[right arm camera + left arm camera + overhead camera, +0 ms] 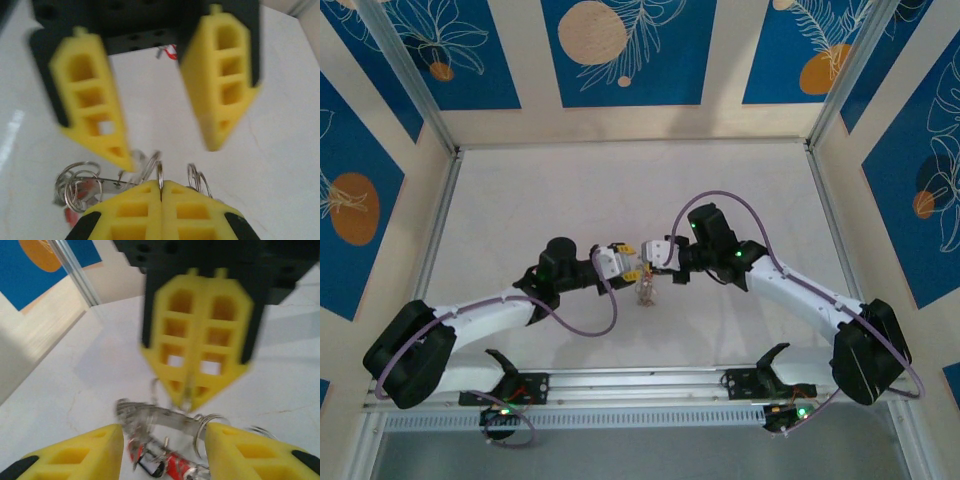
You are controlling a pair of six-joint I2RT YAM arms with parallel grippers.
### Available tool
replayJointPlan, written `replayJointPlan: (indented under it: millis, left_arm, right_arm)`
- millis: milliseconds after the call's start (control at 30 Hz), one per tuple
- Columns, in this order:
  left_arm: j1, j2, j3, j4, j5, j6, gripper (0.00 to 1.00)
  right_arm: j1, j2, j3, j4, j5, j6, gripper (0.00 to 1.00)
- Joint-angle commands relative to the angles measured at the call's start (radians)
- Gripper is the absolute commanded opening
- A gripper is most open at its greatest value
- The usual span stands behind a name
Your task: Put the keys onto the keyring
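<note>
**Bench** [520, 200] with **left arm** [480, 315] and **right arm** [800, 285]. The arms meet over the bench's middle, slightly toward its near edge, wrists facing so that each camera views the other's jaws.

**Right gripper** [160, 186]: clenched on a thin wire loop [160, 172], from which the bundle [647, 292] appears to hang. This is probably an anchor that steadies the work.

**Left gripper** [164, 432]: released, jaws spread either side of the bundle, likely poised to take a part. Contact cannot be told.

**Keyring** [155, 416]: the thin wire loop held in the right jaws.

**Keys** [172, 466]: red-headed, tangled among other loops [75, 182] beneath the keyring. Whether any is threaded is unclear.
</note>
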Motion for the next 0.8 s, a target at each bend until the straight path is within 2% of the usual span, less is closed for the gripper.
replayJointPlan:
  millis: [0, 133, 233, 333, 467, 667, 767]
  left_arm:
    - [0.007, 0.02, 0.021, 0.05, -0.021, 0.023, 0.46]
    - [0.008, 0.059, 0.042, 0.062, 0.014, 0.028, 0.46]
    - [0.013, 0.061, 0.033, 0.082, 0.098, 0.029, 0.46]
    - [0.014, 0.05, 0.04, 0.034, 0.162, 0.045, 0.42]
    - [0.013, 0.042, 0.04, 0.032, 0.175, 0.034, 0.33]
    - [0.013, 0.004, 0.06, -0.06, 0.216, 0.053, 0.33]
    - [0.013, -0.003, 0.05, -0.082, 0.239, 0.048, 0.3]
  right_arm:
    - [0.003, -0.037, -0.015, 0.013, -0.117, 0.015, 0.0]
    - [-0.005, -0.041, -0.022, 0.023, -0.131, 0.013, 0.0]
    - [-0.019, -0.045, -0.023, 0.023, -0.134, 0.016, 0.0]
    - [-0.034, -0.059, -0.029, 0.021, -0.145, 0.015, 0.0]
    - [-0.037, -0.065, -0.036, 0.018, -0.146, 0.009, 0.0]
    - [-0.04, -0.059, -0.037, 0.035, -0.083, 0.029, 0.0]
    - [-0.046, -0.059, -0.039, 0.052, -0.05, 0.048, 0.0]
